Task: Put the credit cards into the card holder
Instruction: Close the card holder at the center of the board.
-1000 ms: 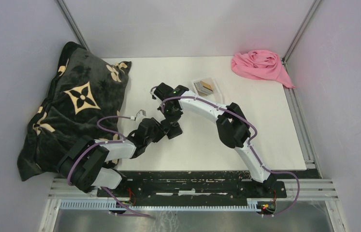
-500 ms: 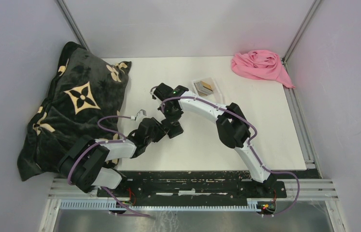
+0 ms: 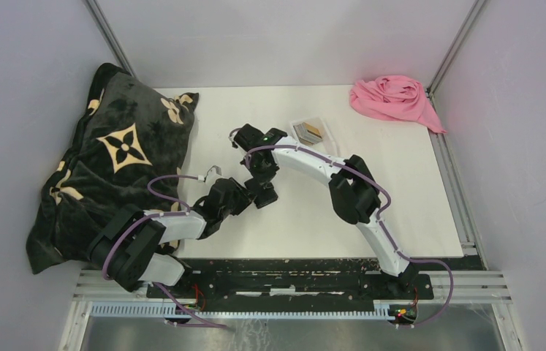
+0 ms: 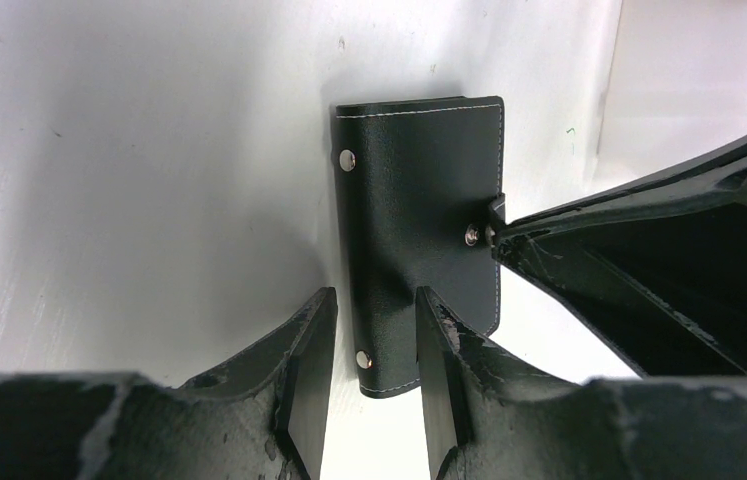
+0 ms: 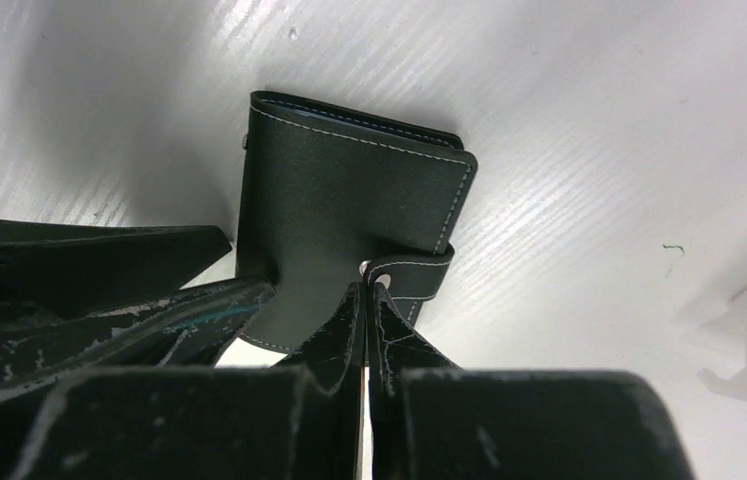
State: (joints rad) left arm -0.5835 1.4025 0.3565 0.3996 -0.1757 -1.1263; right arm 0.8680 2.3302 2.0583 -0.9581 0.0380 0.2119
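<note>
The card holder (image 4: pixel 419 200) is a closed black wallet with metal studs, lying flat on the white table; it also shows in the right wrist view (image 5: pixel 339 200). My left gripper (image 4: pixel 374 300) is open, its fingers straddling the wallet's near left corner. My right gripper (image 5: pixel 366 288) is shut on the wallet's strap tab (image 5: pixel 414 272) at its stud. In the top view both grippers meet mid-table, left (image 3: pixel 248 196) and right (image 3: pixel 264 189). The credit cards (image 3: pixel 309 131), a stack of tan and grey ones, lie in a clear tray behind them.
A clear plastic tray (image 3: pixel 326 136) holds the cards at the back middle. A dark patterned pillow (image 3: pixel 116 161) fills the left side. A pink cloth (image 3: pixel 394 99) lies at the back right corner. A metal rail (image 3: pixel 292 281) runs along the near edge.
The right wrist has shifted very slightly over the wallet. The left arm and the wallet stay where they were.
</note>
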